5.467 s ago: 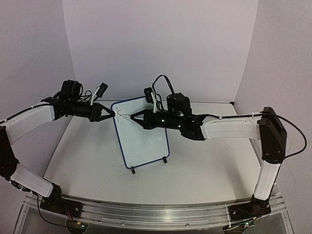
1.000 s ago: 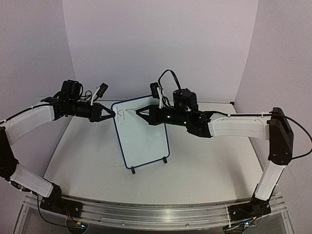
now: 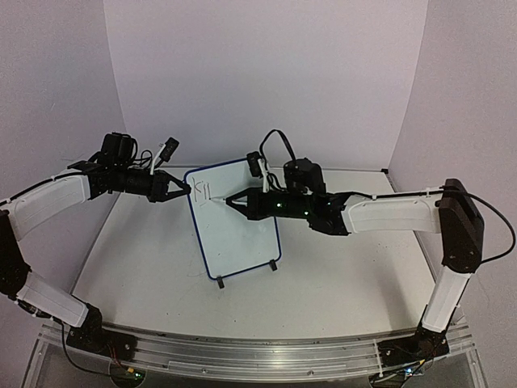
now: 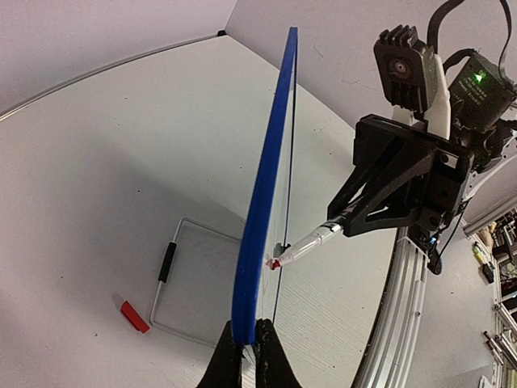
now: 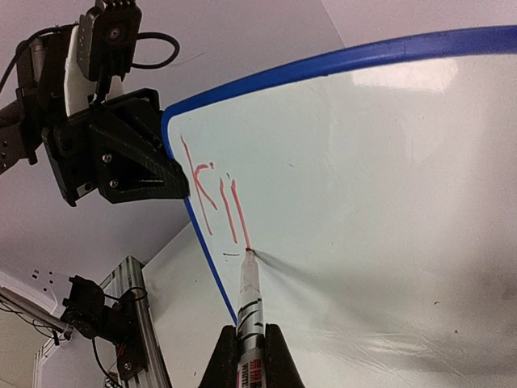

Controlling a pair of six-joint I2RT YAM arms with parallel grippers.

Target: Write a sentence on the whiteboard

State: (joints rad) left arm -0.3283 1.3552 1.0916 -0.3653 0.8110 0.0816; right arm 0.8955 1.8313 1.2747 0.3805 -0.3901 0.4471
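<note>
One whiteboard (image 3: pixel 238 234) stands tilted on three black feet (image 3: pixel 220 283) at mid-table, well apart from the walls (image 3: pixel 266 81) at the left, right and far sides. Two grippers meet it. The left gripper (image 3: pixel 184 190) is clamped on the blue frame at the upper left edge. The right gripper (image 3: pixel 234 200) is closed on one marker (image 5: pixel 249 311), whose red tip touches the face near the top left corner. There the sentence (image 5: pixel 216 198) is a few red strokes, a "k" and two short bars, small but readable from above.

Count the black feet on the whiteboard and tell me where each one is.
3. One foot stands under the lower left corner of the whiteboard, another foot under its lower right corner, both on the table. The third, on the wire stand behind the whiteboard, is hidden from above.
</note>
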